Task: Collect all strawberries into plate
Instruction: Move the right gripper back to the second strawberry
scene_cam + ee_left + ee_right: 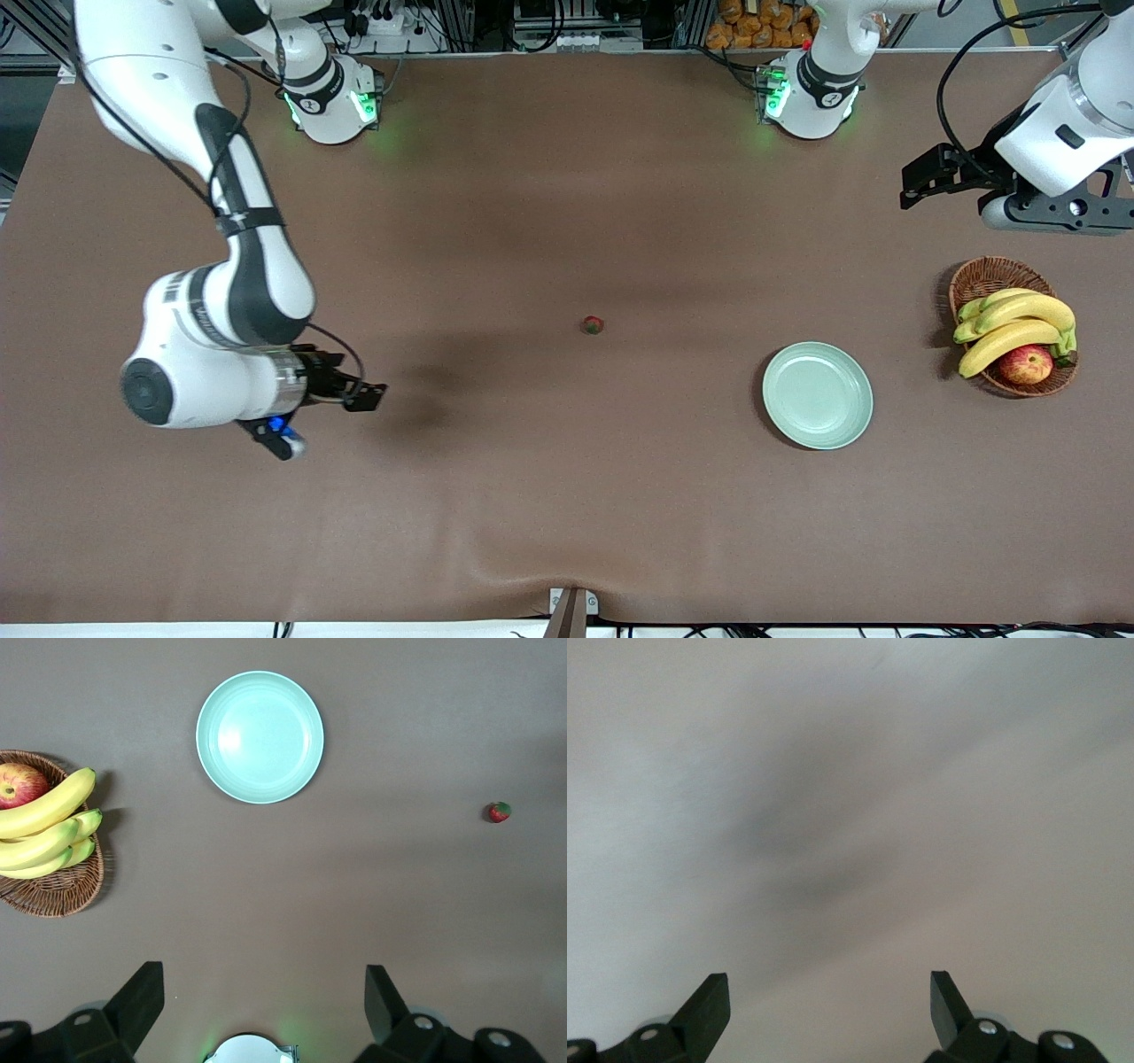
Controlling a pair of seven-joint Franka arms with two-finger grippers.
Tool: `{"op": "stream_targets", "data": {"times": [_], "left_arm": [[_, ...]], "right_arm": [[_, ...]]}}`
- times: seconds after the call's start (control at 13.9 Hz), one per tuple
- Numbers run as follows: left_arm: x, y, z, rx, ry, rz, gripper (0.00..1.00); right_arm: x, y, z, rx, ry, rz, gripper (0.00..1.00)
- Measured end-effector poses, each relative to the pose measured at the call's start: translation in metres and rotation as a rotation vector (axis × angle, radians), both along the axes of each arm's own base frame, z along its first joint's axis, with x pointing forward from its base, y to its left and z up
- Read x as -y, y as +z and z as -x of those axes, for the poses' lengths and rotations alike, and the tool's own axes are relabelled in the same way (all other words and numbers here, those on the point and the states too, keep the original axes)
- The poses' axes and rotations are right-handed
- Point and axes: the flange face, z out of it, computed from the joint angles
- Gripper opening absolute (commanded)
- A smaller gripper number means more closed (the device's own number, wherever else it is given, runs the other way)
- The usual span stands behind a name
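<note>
**One berry mid-bench, both jaws spread and empty**

Nearest the camera, the brown bench [567, 514] lies bare and smooth. My right jaws [365, 395], at mid-left of the frame, stand apart. The round, mint-green plate [817, 395] sits lower right, empty; the single visible strawberry [593, 325] sits centre. A wicker basket [983, 276] holds bananas [1019, 323] and an apple [1026, 364]. My left jaws [921, 182], upper right, gape.

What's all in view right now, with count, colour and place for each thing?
strawberry: one visible, dark red, mid-table, apart from the plate
plate: one, mint green, empty, between strawberry and basket
basket: one, brown wicker, at the left arm's end
bananas: one bunch, yellow, in the basket
apple: one, red-yellow, in the basket beside the bananas
left tool: black, open, above the table by the basket
right tool: black, open, over bare table at the right arm's end
</note>
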Motion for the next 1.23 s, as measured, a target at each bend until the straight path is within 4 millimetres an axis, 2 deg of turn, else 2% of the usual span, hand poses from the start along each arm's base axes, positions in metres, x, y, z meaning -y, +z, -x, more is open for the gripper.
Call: {"op": "stream_targets", "data": {"times": [0.22,0.43,0.58,0.72,0.87,1.01,1.15,1.23], "left_arm": [[0.000,0.000,0.000,0.000,0.000,0.000,1.00],[0.000,0.000,0.000,0.000,0.000,0.000,1.00],[0.000,0.000,0.000,0.000,0.000,0.000,1.00],[0.000,0.000,0.000,0.000,0.000,0.000,1.00],[0.000,0.000,0.000,0.000,0.000,0.000,1.00],[0.000,0.000,0.000,0.000,0.000,0.000,1.00],[0.000,-0.001,0.000,-0.002,-0.001,0.000,1.00],[0.001,-0.007,-0.003,-0.014,-0.002,-0.001,1.00]], "right_arm": [[0.076,0.005,-0.001,0.011,0.188,0.035,1.00],[0.156,0.002,0.002,0.014,0.338,0.059,1.00],[0.199,-0.001,0.008,0.004,0.411,0.071,1.00],[0.238,-0.013,0.014,0.027,0.478,0.060,1.00],[0.276,-0.043,0.024,0.085,0.523,0.058,1.00],[0.304,-0.080,0.040,0.124,0.547,0.060,1.00],[0.311,-0.104,0.053,0.137,0.566,0.058,1.00],[0.310,-0.110,0.056,0.136,0.589,0.050,1.00]]}}
